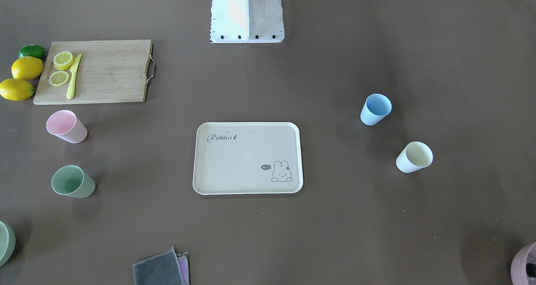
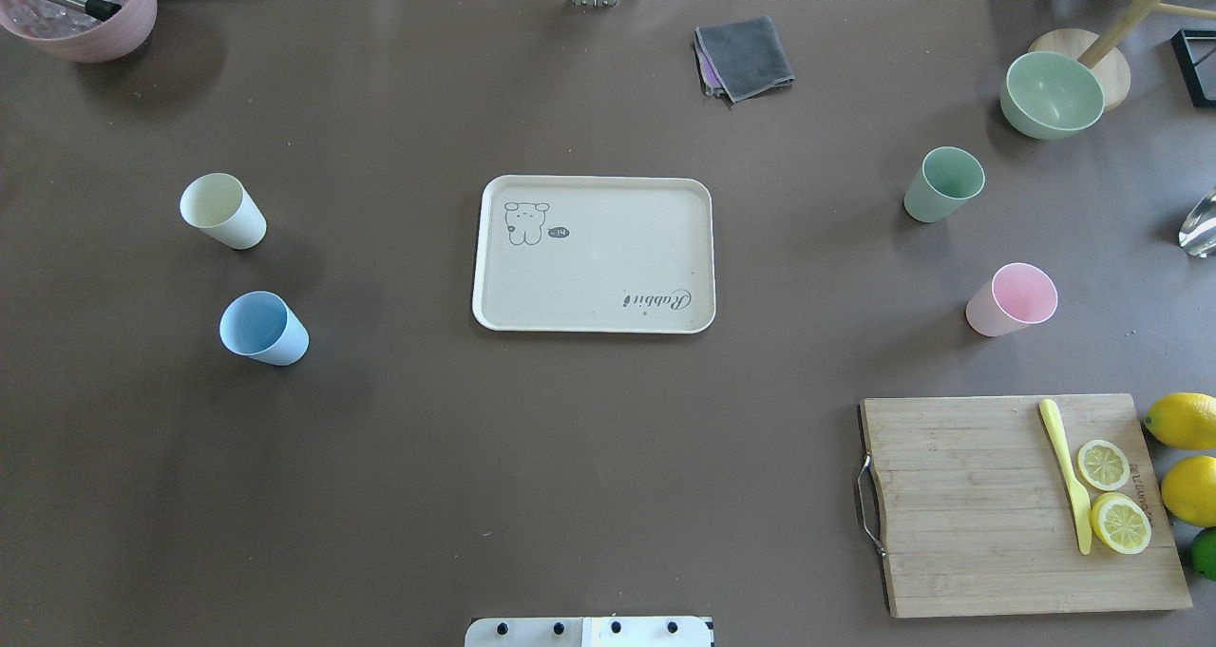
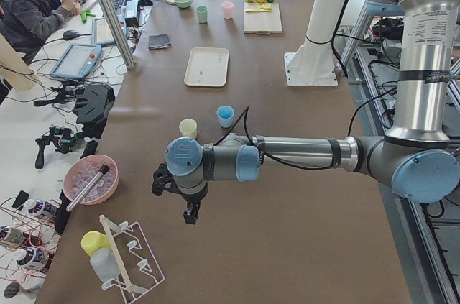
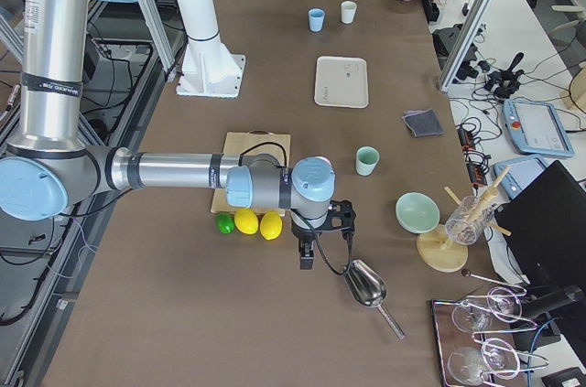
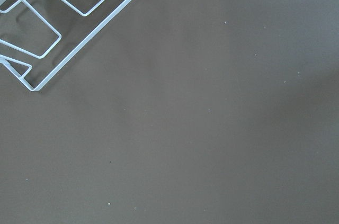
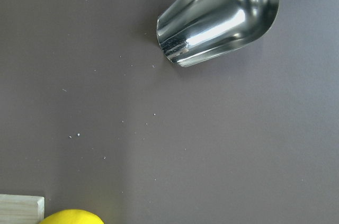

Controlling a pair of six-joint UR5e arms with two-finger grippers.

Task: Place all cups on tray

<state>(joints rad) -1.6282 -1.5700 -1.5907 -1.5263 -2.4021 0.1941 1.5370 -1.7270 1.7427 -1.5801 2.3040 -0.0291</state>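
The beige Rabbit tray (image 2: 608, 276) lies empty at the table's middle (image 1: 247, 151). The cream-yellow cup (image 2: 222, 211) and the light blue cup (image 2: 263, 328) stand upright on the table on my left side. The sage green cup (image 2: 942, 183) and the pink cup (image 2: 1013, 299) stand upright on my right side. My left gripper (image 3: 190, 214) shows only in the exterior left view, beyond the table's left end area near a wire rack; I cannot tell if it is open. My right gripper (image 4: 307, 259) shows only in the exterior right view, near the lemons; I cannot tell its state.
A wooden cutting board (image 2: 959, 504) with lemon slices and a yellow knife (image 2: 1066, 476) lies at the near right, lemons (image 2: 1183, 421) beside it. A green bowl (image 2: 1051, 93), grey cloth (image 2: 744, 56), pink bowl (image 2: 81, 6), metal scoop (image 6: 220, 17) and wire rack (image 5: 63, 23) surround.
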